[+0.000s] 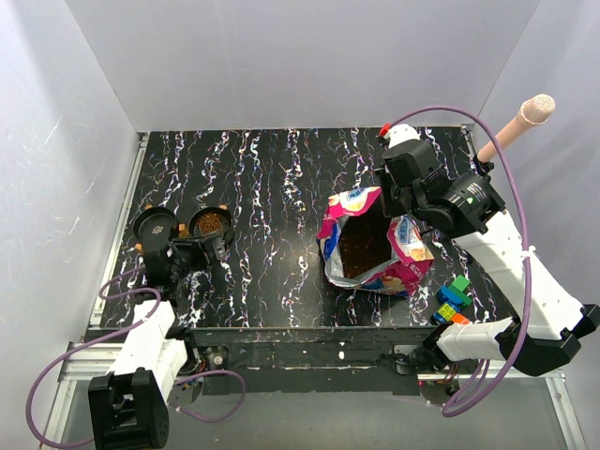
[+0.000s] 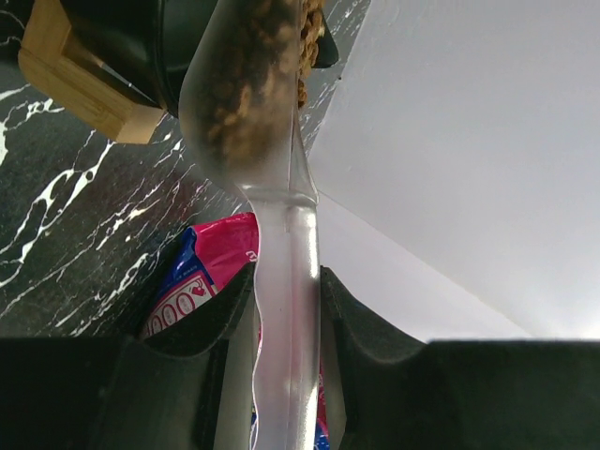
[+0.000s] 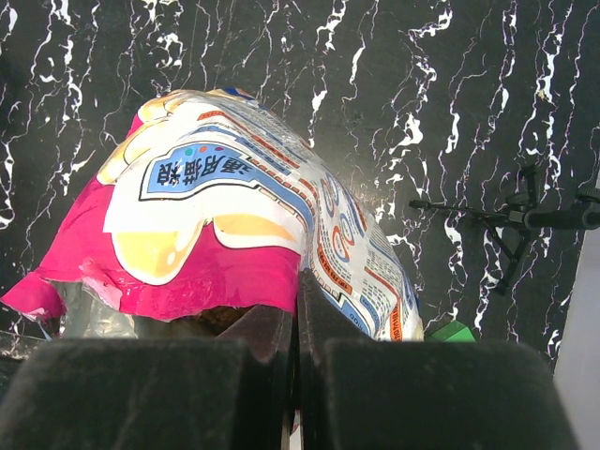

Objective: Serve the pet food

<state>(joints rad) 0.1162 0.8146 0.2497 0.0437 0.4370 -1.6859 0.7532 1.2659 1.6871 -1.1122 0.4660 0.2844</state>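
Note:
The magenta-and-blue pet food bag (image 1: pixel 375 246) lies open at centre right, with brown kibble (image 1: pixel 364 246) showing in its mouth. My right gripper (image 1: pixel 392 204) is shut on the bag's far rim; in the right wrist view its jaws (image 3: pixel 298 314) pinch the torn magenta edge of the bag (image 3: pixel 225 206). My left gripper (image 1: pixel 200 246) is shut on the handle of a clear plastic scoop (image 2: pixel 284 309). The scoop's cup (image 2: pixel 246 84) holds kibble and is tilted against a black bowl (image 2: pixel 127 37). That bowl (image 1: pixel 211 221) holds kibble.
A second black bowl (image 1: pixel 157 224) sits left of the first on a wooden stand (image 2: pixel 80 80). Colourful toy blocks (image 1: pixel 452 300) lie at the front right, and a green one shows in the right wrist view (image 3: pixel 452 330). A pink rod (image 1: pixel 517 124) leans at the right wall.

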